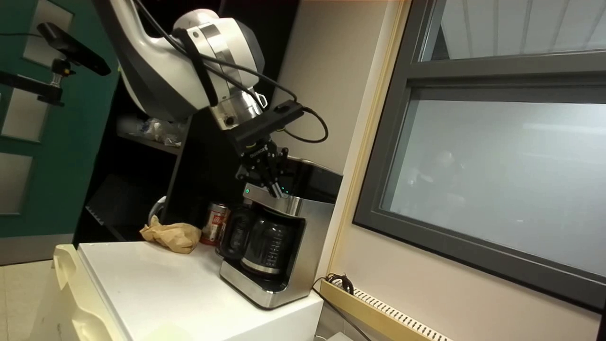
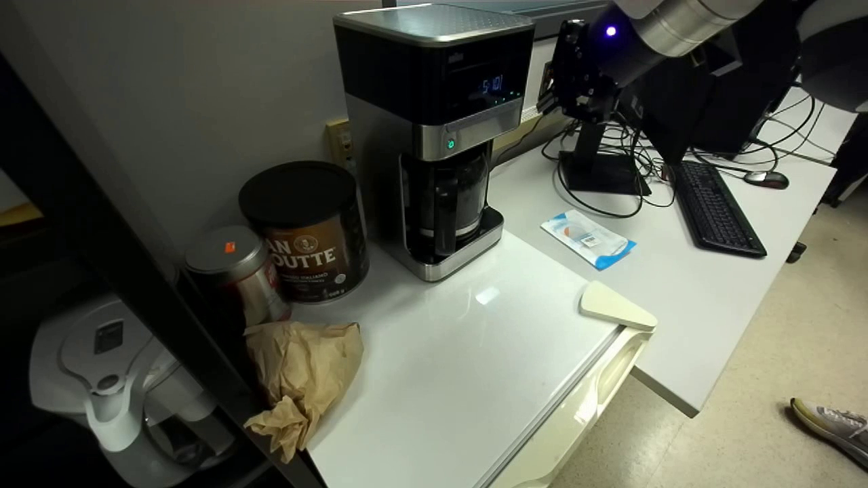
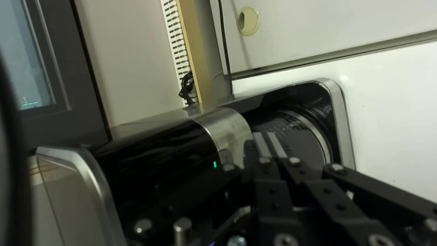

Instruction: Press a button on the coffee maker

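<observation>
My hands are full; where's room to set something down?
Bare: the white cabinet top between coffee maker, paper bag and cream edge; the desk between packet and keyboard. Crowded: beside the coffee maker (coffee tub, illy can); by its control band (gripper).

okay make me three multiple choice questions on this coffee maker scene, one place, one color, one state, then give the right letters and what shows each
1. Where is the pot? A. on the floor; B. inside the coffee maker; C. beside the keyboard.
2. What color is the power light? A. green; B. red; C. yellow.
3. How is the tool? A. wide open; B. out of view; C. closed or nearly so.

1 B, both exterior views show it within the coffee maker's front.
2 A, it glows green on the silver band.
3 C, its fingertips lie side by side in the wrist view.
</observation>
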{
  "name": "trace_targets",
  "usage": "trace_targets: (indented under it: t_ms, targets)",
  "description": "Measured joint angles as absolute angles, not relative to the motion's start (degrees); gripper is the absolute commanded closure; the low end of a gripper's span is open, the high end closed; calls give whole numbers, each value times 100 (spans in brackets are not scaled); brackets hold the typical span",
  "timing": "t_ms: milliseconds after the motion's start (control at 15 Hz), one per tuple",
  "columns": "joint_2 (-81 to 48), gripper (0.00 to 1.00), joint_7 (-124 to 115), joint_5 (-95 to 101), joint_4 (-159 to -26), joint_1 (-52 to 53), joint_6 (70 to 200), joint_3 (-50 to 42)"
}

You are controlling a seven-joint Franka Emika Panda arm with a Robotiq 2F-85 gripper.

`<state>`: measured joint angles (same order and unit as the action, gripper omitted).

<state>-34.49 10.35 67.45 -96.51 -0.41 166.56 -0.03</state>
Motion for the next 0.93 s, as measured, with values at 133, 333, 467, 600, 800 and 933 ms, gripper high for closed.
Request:
trace_targets:
  t_ms: [133, 333, 467, 600, 800, 933]
  targets:
    - [-3615, 98, 1099, 6620, -9426, -44, 16643, 70]
    - [-3842, 98, 1311, 6299, -9132, -23, 16634, 95]
    - [-3945, 98, 1450, 6119, -8994, -20, 16614, 99]
    - [-3972, 98, 1561, 5986, -8951, -17, 16583, 99]
    - [-4018, 98, 1677, 5840, -8874, -8, 16527, 99]
    - [-4039, 98, 1754, 5764, -8838, -4, 16509, 99]
